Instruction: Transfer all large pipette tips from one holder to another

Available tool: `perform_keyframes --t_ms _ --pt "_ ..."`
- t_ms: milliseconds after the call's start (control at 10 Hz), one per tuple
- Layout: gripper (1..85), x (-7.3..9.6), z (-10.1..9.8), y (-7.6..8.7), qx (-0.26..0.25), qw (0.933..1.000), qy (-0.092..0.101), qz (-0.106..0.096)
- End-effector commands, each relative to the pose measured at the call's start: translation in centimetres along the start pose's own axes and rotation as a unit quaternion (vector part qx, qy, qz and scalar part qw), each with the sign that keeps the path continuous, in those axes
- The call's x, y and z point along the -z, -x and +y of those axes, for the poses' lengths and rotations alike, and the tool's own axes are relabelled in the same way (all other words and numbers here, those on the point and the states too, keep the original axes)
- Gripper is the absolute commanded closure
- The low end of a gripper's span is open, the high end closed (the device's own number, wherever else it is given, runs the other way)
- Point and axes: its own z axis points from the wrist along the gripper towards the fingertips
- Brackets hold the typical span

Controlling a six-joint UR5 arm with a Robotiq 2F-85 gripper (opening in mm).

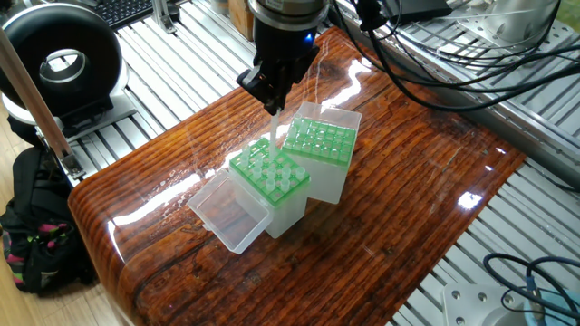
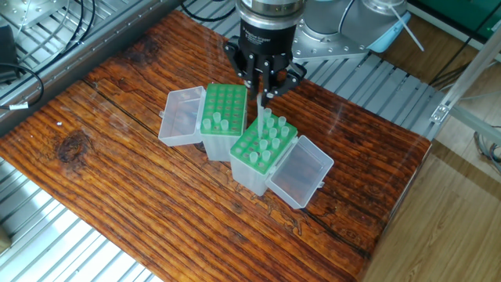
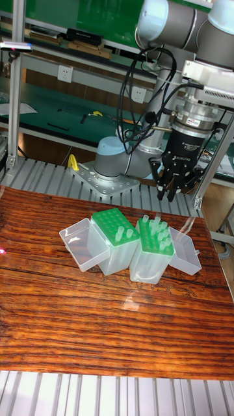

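Your gripper (image 2: 263, 95), frame centre-top: fingers clamped on one tip (image 2: 262, 112), held upright above fuller rack (image 2: 264, 144) so it clears neighbours.

Two green-topped tip racks (image 2: 261, 149) (image 2: 221, 117) stand touching at mid-table, their clear hinged lids (image 2: 300, 172) (image 2: 178, 117) open outward on either flank. Bare wooden tabletop (image 2: 117, 188) surrounds them. Cables (image 1: 426, 54) hang beyond the table's edge.
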Motion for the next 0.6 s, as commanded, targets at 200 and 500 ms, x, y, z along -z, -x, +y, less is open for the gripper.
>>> perform_keyframes --t_ms 200,500 --pt "59.0 -0.2 -2.0 0.5 0.022 0.9997 -0.012 0.004" --pt "60.3 -2.5 -5.6 1.4 0.051 0.9985 -0.018 -0.004"
